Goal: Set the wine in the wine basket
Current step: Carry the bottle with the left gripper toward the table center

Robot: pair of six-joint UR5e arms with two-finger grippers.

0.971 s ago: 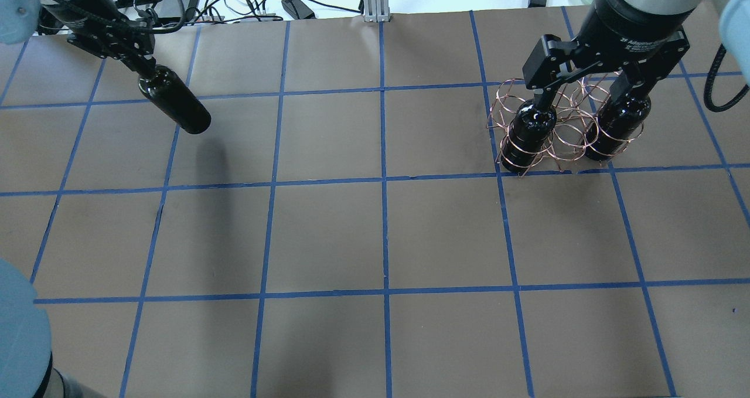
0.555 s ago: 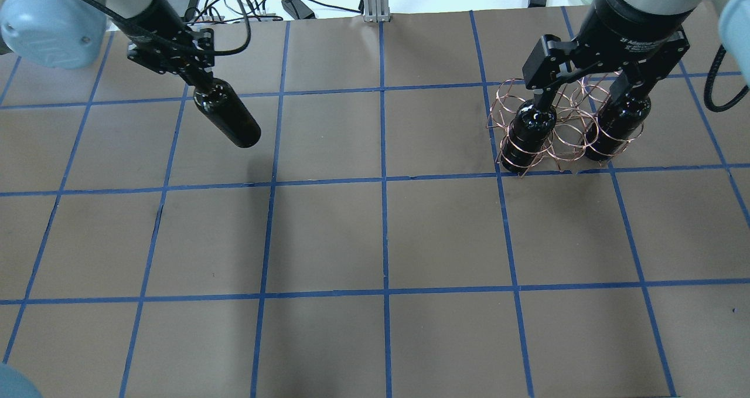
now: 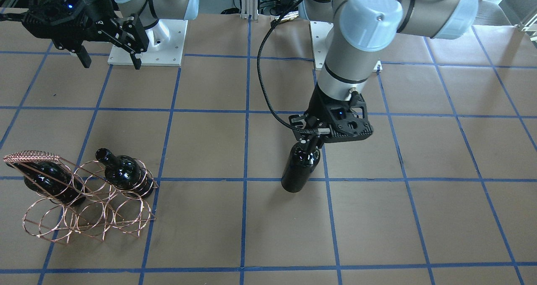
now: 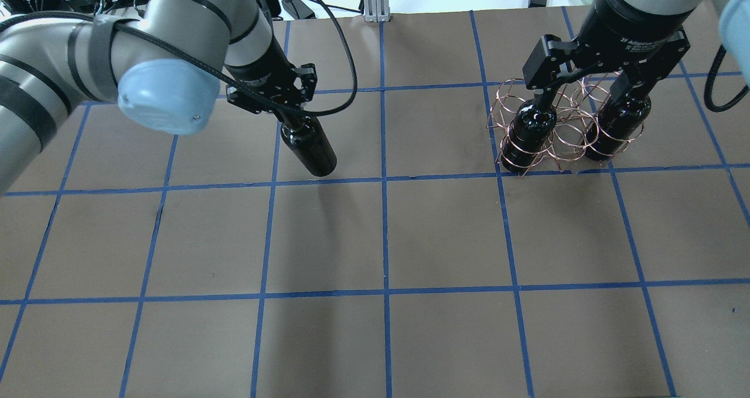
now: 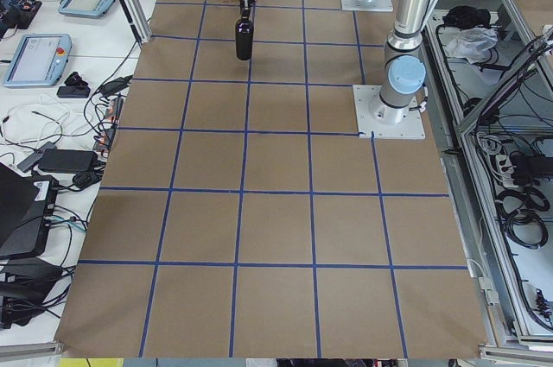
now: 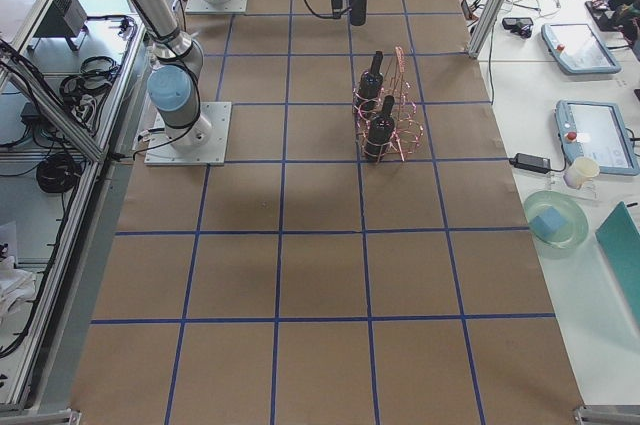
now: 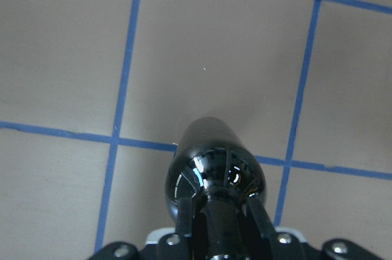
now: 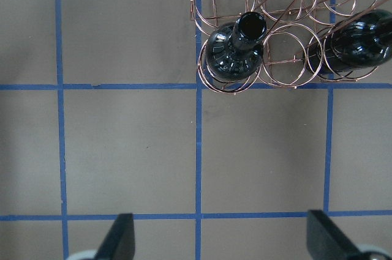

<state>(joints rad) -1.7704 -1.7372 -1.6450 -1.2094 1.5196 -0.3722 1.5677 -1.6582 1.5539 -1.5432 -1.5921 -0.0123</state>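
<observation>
My left gripper [image 4: 288, 115] is shut on the neck of a dark glossy wine bottle [image 4: 310, 150] and holds it hanging above the table, left of centre. In the front view the gripper [image 3: 312, 141] holds the bottle [image 3: 298, 169] off the paper. The left wrist view shows the fingers [image 7: 184, 216] clamped on the bottle [image 7: 214, 168]. The copper wire wine basket [image 4: 563, 134] stands at the far right with two look-alike bottles [image 4: 530, 129] [image 4: 616, 122] in its rings. My right gripper [image 4: 585, 90] hangs open and empty above the basket [image 8: 282, 58].
The table is brown paper with a grid of blue tape [image 4: 384, 181]. Cables and power supplies [image 4: 293, 5] lie beyond the far edge. The basket's woven handle [image 3: 31, 155] rises over one bottle. The rings between and beside the two bottles [image 3: 88, 211] hold nothing.
My left arm has carried the bottle to the right, from the far left corner toward the table's middle. The right arm and the basket have not moved.
</observation>
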